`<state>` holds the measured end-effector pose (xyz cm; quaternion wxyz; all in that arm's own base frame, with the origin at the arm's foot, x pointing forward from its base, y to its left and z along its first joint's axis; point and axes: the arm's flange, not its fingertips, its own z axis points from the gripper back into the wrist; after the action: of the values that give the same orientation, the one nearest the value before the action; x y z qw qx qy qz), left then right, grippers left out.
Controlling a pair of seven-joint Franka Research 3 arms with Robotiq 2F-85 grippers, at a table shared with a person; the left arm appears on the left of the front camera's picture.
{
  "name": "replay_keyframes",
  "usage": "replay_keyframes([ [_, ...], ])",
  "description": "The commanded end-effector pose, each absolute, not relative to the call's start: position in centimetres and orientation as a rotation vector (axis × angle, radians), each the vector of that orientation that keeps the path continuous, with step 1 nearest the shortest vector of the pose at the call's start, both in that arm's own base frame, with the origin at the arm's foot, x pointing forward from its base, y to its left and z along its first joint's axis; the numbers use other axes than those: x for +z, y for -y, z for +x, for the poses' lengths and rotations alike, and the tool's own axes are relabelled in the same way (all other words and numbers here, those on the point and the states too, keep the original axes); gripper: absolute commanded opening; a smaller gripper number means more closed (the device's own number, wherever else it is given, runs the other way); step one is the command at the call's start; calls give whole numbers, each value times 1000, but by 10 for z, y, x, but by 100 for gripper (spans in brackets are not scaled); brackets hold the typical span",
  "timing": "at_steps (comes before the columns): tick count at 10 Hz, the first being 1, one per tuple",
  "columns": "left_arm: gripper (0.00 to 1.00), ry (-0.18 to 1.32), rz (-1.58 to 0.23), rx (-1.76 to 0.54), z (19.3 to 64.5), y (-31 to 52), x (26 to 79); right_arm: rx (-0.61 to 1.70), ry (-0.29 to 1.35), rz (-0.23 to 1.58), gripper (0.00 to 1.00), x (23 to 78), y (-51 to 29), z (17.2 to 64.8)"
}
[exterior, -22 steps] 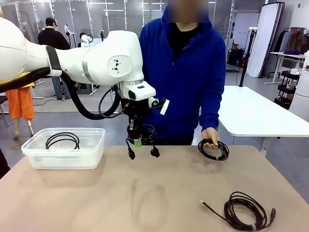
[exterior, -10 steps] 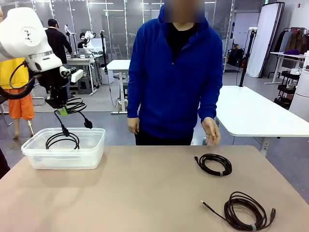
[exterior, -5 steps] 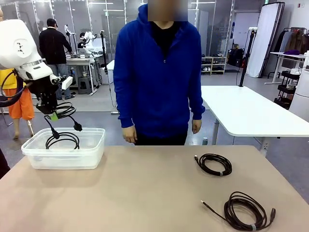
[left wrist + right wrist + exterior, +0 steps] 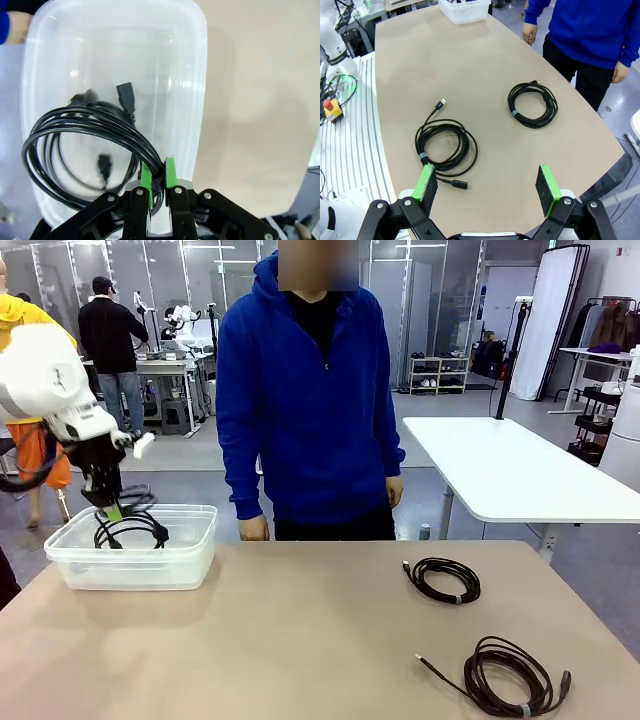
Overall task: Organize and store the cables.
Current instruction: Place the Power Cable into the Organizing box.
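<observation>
Beige tabletop (image 4: 300, 640) work stood partway: the left gripper (image 4: 157, 175) was clamped on one black coiled cable (image 4: 85, 125) over the clear plastic bin (image 4: 130, 570), which apparently held another black coil (image 4: 140, 523). A small black coil (image 4: 443, 580) and a larger black coil (image 4: 508, 675) lay unstored below the right gripper (image 4: 487, 182), its jaws apart.

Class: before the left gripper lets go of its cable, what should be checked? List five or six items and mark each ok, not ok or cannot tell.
1. Left gripper shut on the held cable: ok.
2. Held cable inside the rim of the bin: ok.
3. Person's hand apart from the bin: ok, it is beside the bin, not over it.
4. Plugs resting on the bin floor: cannot tell.
5. Right gripper open above the table: ok.
6. All cables stored: not ok, the smaller coil and larger coil lie on the table.
</observation>
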<state>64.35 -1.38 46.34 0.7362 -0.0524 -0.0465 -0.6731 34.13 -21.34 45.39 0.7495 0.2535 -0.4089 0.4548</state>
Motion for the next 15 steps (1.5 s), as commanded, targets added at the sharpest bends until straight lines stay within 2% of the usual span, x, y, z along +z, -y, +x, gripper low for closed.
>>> replay_keyframes([
  [1, 12, 53, -117, -1426, 658, 22, 431, 994, 913, 554, 100, 455, 213, 343],
  [2, 12, 89, -155, -1431, 660, 19, 432, 994, 913, 554, 100, 455, 213, 343],
  [3, 12, 52, -152, -1426, 661, 18, 430, 994, 913, 554, 100, 455, 213, 343],
  [4, 45, 31, -146, -1415, 660, 19, 429, 994, 913, 554, 100, 455, 213, 343],
  [5, 51, 29, -163, -1417, 658, 18, 430, 994, 913, 554, 100, 455, 213, 343],
  [6, 83, 38, -185, -1412, 659, 19, 430, 994, 913, 554, 100, 455, 213, 343],
  [7, 88, 46, -188, -1409, 662, 20, 429, 994, 913, 554, 100, 455, 213, 343],
  [8, 100, 61, -213, -1400, 663, 19, 429, 994, 913, 554, 100, 455, 213, 343],
  [10, 100, 50, -207, -1396, 660, 19, 429, 994, 913, 554, 100, 455, 213, 343],
  [11, 93, 49, -205, -1394, 660, 19, 428, 994, 913, 554, 100, 455, 213, 343],
  [12, 100, 53, -198, -1382, 662, 19, 427, 994, 913, 554, 100, 455, 213, 343],
  [15, 100, 48, -180, -1409, 658, 19, 427, 994, 913, 554, 100, 455, 213, 343],
])
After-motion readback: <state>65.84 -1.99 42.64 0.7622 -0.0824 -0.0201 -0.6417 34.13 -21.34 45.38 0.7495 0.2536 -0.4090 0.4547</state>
